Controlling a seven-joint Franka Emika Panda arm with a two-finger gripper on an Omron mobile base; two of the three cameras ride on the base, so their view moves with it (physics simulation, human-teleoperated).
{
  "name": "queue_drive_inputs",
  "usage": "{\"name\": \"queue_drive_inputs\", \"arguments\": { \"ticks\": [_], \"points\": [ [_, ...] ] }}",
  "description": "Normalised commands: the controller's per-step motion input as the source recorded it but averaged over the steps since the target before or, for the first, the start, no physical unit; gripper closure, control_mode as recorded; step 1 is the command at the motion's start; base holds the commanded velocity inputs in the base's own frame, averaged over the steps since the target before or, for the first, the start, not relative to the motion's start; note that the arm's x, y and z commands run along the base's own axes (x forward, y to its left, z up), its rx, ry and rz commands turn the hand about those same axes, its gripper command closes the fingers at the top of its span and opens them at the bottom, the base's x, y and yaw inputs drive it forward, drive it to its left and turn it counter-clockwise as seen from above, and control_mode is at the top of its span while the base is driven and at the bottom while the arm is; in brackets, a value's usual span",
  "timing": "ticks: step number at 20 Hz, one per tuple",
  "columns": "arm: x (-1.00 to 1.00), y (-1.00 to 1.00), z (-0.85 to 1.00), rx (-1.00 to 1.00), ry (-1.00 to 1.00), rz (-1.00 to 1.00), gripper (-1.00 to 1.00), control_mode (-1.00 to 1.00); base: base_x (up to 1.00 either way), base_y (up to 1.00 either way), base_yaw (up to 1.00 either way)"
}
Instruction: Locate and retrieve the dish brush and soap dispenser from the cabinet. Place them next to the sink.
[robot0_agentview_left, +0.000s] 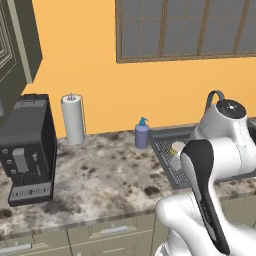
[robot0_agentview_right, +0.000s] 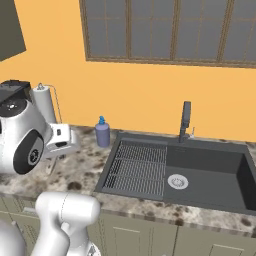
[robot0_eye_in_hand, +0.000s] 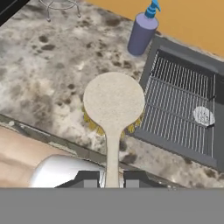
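Observation:
My gripper (robot0_eye_in_hand: 112, 179) is shut on the white stem of the dish brush (robot0_eye_in_hand: 113, 100). Its round tan head, with yellow bristles underneath, hangs over the counter at the front left corner of the ridged drainboard (robot0_eye_in_hand: 179, 100). In the left base view the brush head (robot0_agentview_left: 176, 148) peeks out beside my arm. The lavender soap dispenser (robot0_eye_in_hand: 142, 33) (robot0_agentview_left: 142, 134) (robot0_agentview_right: 102, 132) stands upright on the counter, against the left rim of the sink (robot0_agentview_right: 210, 165), near the wall. A corner of the cabinet (robot0_agentview_left: 20, 40) shows at the upper left.
A black coffee machine (robot0_agentview_left: 27, 150) and a white paper-towel roll (robot0_agentview_left: 73, 120) stand on the speckled counter (robot0_agentview_left: 100, 175), left of the soap. The dark faucet (robot0_agentview_right: 185, 120) rises behind the basin. A window (robot0_agentview_right: 170, 30) runs above the orange wall.

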Motion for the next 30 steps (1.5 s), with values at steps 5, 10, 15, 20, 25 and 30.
{"name": "queue_drive_inputs", "arguments": {
  "ticks": [5,10,15,20,25,30],
  "points": [
    [0.65,0.03,-0.42,0.00,-0.01,0.02,1.00,-1.00,0.00,0.00,0.00],
    [0.68,0.01,-0.33,0.00,0.00,0.03,1.00,-1.00,0.00,0.00,0.00],
    [0.61,0.01,-0.28,-0.01,-0.02,0.00,1.00,-1.00,0.00,0.00,0.00],
    [0.23,0.03,-0.48,-0.01,-0.01,0.00,1.00,-1.00,0.00,0.00,0.00],
    [0.25,0.02,-0.41,0.00,-0.03,0.01,1.00,-1.00,0.00,0.00,0.00],
    [0.40,0.00,-0.34,0.00,-0.10,0.03,1.00,-1.00,0.00,0.00,0.00]
  ]
}}
